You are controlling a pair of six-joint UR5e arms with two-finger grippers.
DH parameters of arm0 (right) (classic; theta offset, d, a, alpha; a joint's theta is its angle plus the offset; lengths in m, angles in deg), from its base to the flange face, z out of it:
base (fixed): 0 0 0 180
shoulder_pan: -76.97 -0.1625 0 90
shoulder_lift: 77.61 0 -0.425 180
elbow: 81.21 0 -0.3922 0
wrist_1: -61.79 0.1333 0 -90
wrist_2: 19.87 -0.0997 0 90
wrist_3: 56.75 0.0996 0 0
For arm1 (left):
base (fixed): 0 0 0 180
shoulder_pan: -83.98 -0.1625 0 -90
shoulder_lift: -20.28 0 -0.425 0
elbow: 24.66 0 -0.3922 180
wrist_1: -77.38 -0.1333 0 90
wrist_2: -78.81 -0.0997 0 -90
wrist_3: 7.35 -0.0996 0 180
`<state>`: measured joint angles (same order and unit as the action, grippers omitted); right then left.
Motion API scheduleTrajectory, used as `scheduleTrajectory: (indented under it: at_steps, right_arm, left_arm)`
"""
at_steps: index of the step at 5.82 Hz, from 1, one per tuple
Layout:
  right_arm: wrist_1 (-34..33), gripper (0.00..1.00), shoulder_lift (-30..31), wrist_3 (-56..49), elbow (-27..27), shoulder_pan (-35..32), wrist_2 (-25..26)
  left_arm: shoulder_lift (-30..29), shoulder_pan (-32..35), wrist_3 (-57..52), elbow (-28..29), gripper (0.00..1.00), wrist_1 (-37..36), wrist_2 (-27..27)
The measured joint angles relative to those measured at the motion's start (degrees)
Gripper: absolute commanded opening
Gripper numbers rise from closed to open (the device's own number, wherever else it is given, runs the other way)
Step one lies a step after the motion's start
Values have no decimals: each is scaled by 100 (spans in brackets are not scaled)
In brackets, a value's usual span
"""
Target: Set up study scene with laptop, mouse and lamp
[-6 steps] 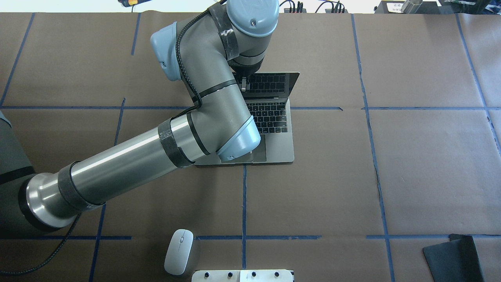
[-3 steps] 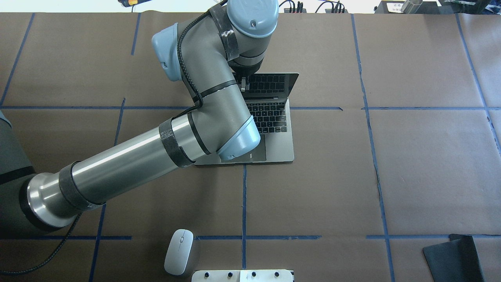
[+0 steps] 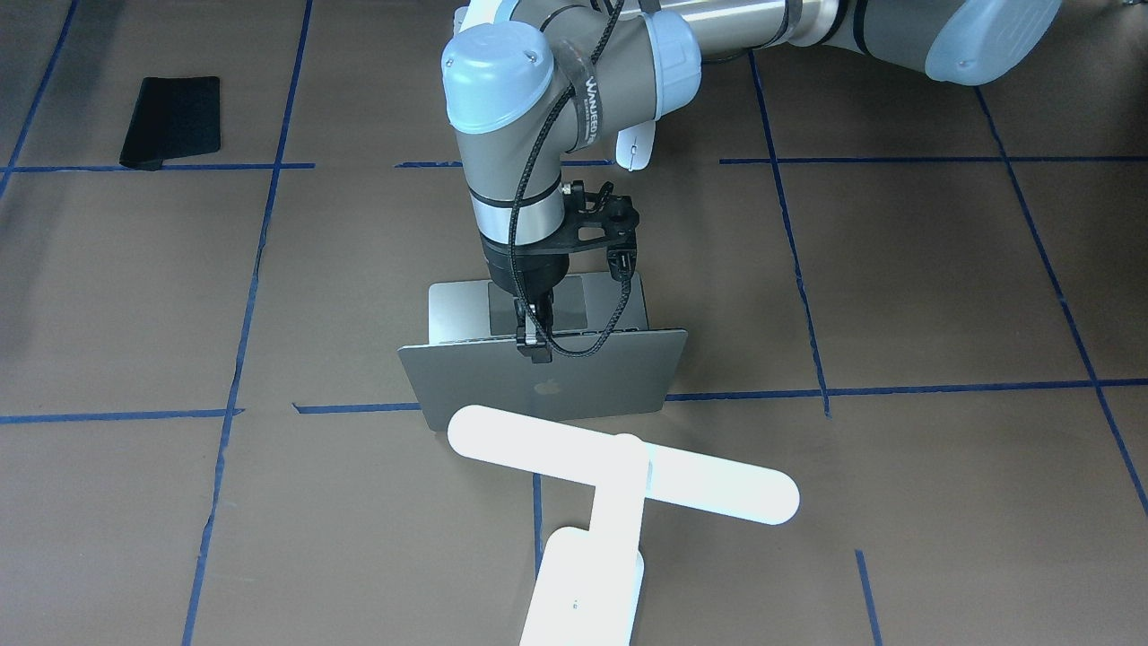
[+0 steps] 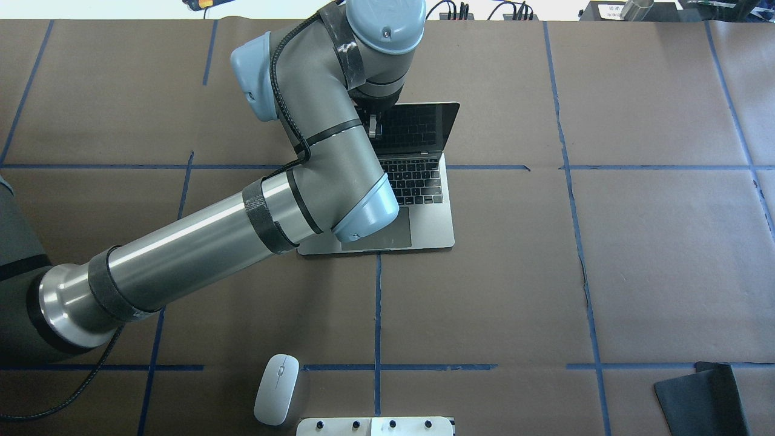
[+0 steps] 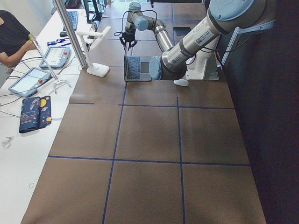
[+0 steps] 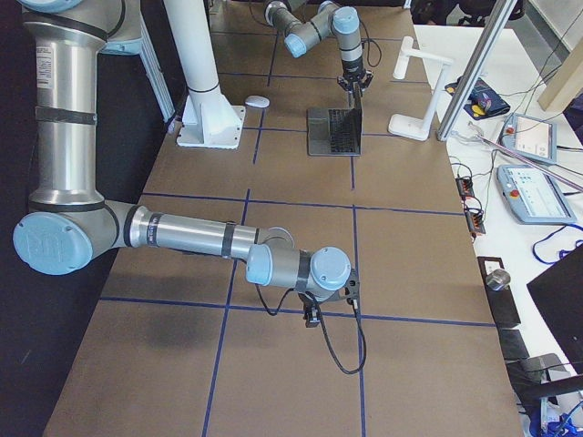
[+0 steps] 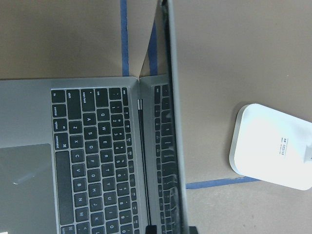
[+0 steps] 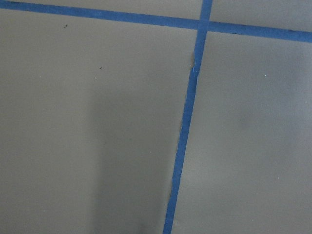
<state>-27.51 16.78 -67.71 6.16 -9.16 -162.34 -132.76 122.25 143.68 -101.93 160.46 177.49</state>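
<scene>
The left gripper (image 3: 534,348) was opening around the laptop (image 3: 583,381) lid's top edge, lamp (image 3: 619,471) at its front-view 6 o'clock; right gripper (image 6: 312,318) state could not be told.

The laptop (image 4: 424,206) has had its lid (image 4: 418,127) swung further open. In the overhead view the lid's top edge now lies farther from the robot than a second ago. More of the dark screen shows, and the keys' reflection in it looks taller. The left end effector (image 4: 373,126), opening around that top edge left of its middle, has travelled with it toward the far side of the bench (image 4: 605,272). The left arm's wrist (image 4: 381,24) and elbow (image 4: 363,215) have shifted the same way, slightly far and left. The laptop's base seems to have crept a touch toward the far side too.
</scene>
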Motion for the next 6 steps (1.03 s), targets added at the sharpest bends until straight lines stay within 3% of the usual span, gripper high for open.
scheduleTrajectory:
  at_steps: [4, 6]
  right_arm:
    - [566, 100, -51, 438, -11, 103, -327]
    - [654, 100, -53, 662, 46, 170, -533]
  left_arm:
    - [-7, 282, -252, -299, 58, 15, 136]
    - [260, 331, -531, -896, 58, -73, 423]
